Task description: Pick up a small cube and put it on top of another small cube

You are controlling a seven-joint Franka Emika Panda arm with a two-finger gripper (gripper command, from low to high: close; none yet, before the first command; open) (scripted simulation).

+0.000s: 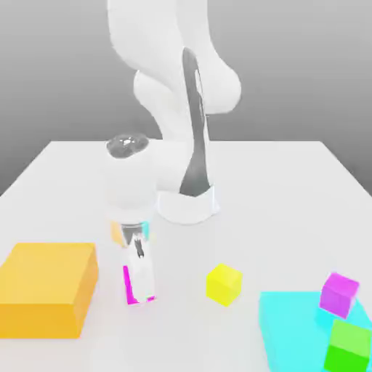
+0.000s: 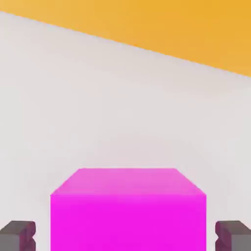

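The hand (image 1: pixel 139 294) stood low on the white table (image 1: pixel 276 189), fingers (image 2: pixel 17 234) flanking the small bright magenta cube (image 2: pixel 127 208), open with a gap on both sides. The cube looked rigid, light and smooth-faced, so a centred grip on opposite flat faces seemed best.

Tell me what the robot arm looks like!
The arm is smooth, round and white, with a dark grey stripe down its side and a shiny grey cap on the wrist. It stands on a round white base. The end effector has two small dark grey fingertips. No cables or markings show.
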